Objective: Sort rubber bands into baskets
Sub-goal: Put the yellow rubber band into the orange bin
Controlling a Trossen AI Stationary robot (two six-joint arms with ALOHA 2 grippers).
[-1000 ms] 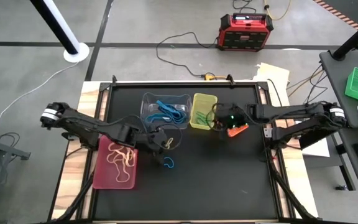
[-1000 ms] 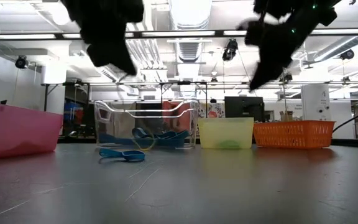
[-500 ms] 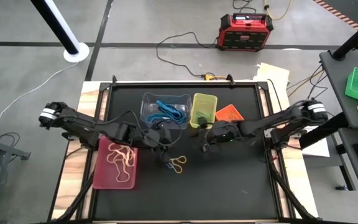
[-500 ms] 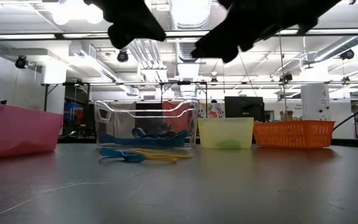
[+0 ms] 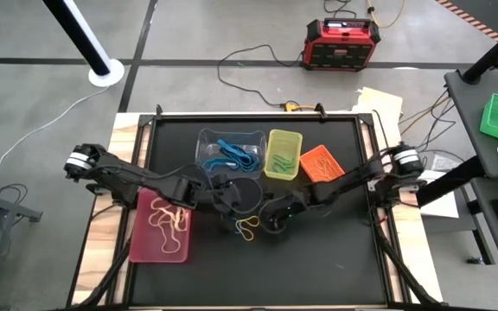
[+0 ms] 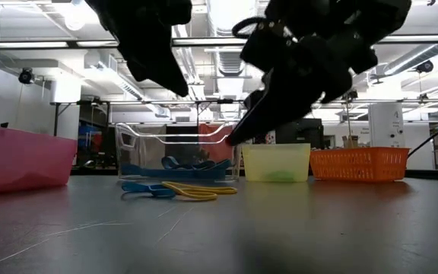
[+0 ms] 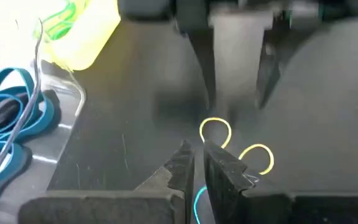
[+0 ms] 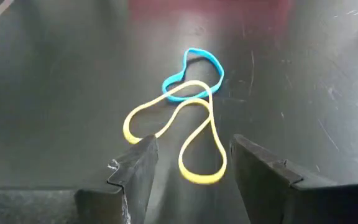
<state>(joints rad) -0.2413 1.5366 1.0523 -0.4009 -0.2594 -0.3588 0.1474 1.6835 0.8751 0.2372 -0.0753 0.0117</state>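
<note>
A yellow rubber band [image 5: 247, 229] lies in loose loops on the black table, its far end crossing a blue rubber band [image 8: 199, 53]. My right gripper [image 8: 191, 165] hangs open just above the table. The yellow band's nearest loop [image 8: 199, 179] lies ahead of its fingertips and touches neither. My left gripper [image 7: 197, 163] hovers higher over the same spot, its fingers all but together and nothing between them. At the back stand the clear tub [image 5: 230, 154] with blue bands, the yellow-green bin [image 5: 284, 154] and the orange bin [image 5: 322, 162]. The pink tray [image 5: 161, 226] holds tan bands.
The two arms meet over the table's middle, with my right gripper [image 5: 271, 223] close beside my left gripper [image 5: 232, 200]. The pink tray lies at the left edge under my left arm. A red power unit [image 5: 342, 41] and cables lie on the floor beyond the far edge.
My right gripper has swung from over the orange bin toward the table's left and near side, dropping and tipping down over the yellow band. The yellow band, which hung at my left gripper a second ago, now lies on the table across the blue one.
</note>
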